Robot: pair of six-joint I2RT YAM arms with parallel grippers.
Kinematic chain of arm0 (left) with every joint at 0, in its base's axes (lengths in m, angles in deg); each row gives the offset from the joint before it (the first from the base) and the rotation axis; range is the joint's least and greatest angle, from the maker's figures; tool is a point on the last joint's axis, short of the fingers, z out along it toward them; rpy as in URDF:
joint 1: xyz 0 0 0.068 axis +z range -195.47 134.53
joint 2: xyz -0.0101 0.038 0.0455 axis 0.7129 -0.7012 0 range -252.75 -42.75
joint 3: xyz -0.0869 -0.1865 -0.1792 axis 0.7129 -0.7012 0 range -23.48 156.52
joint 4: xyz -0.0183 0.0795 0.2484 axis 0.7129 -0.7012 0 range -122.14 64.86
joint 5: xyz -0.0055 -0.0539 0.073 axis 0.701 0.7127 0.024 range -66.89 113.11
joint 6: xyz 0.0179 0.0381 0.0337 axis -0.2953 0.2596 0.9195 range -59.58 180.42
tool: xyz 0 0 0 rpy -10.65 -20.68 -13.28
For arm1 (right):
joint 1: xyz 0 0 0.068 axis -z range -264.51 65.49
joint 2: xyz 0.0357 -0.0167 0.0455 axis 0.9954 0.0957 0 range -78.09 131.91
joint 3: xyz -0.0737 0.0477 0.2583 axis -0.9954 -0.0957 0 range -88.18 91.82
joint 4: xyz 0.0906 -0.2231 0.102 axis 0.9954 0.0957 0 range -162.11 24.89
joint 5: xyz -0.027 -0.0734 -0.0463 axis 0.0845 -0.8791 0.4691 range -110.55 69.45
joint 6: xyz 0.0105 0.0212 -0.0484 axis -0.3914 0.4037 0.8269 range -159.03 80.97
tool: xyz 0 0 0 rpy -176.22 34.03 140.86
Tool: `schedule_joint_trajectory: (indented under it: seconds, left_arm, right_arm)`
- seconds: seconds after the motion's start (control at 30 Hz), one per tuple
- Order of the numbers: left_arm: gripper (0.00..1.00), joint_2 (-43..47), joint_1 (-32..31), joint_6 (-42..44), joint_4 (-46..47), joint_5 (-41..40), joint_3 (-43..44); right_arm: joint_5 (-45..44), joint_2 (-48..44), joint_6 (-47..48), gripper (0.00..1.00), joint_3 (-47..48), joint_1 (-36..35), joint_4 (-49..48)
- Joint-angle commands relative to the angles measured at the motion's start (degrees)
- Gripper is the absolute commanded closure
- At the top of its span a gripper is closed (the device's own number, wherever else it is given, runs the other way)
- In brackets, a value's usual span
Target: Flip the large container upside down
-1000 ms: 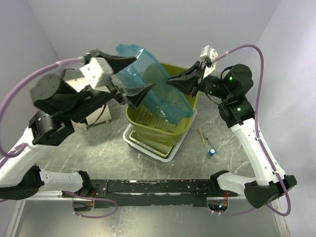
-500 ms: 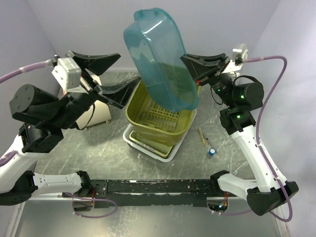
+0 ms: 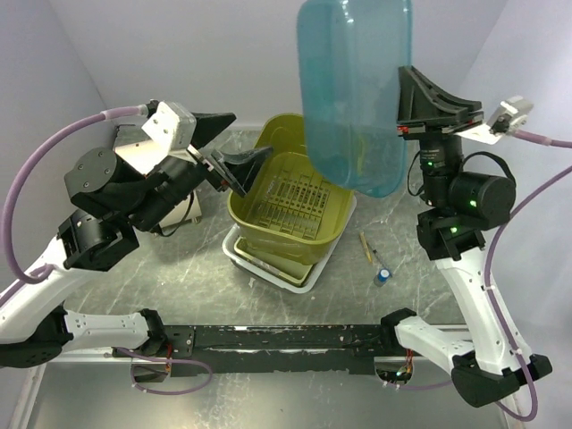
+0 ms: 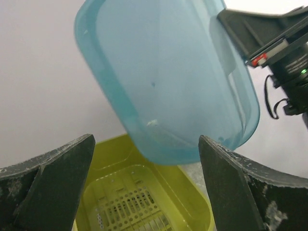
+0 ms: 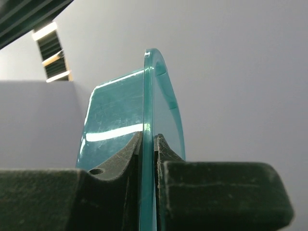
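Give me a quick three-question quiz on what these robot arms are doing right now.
1. True or false: the left gripper is shut on the blue container.
2. What does the olive basket sit in? A) white tray B) cardboard box C) metal sink
3. Fill in: the right gripper pinches the blue container by its ____.
Key: 1 false, it is open and apart from it; 2 A; 3 rim.
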Motion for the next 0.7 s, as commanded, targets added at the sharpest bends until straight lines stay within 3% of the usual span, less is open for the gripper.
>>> schedule_joint_trajectory:
  seconds: [0.0, 0.4, 0.67]
  left_arm:
    - [0.0, 0.01, 0.01, -1.34, -1.56, -2.8, -0.84]
    - [0.01, -1.6, -0.03, -2.93, -3.87, -6.96, -2.9]
    - [0.0, -7.9, 0.01, -3.94, -11.41, -6.6, 0.16]
  right_arm:
    - [-11.69, -2.14, 3.58, 1.0, 2.61, 0.18, -1.58]
    - [-30.14, -6.25, 12.13, 1.0, 3.34, 0.19, 9.49]
    - [-34.83, -7.83, 14.29, 1.0, -2.25, 0.18, 17.38]
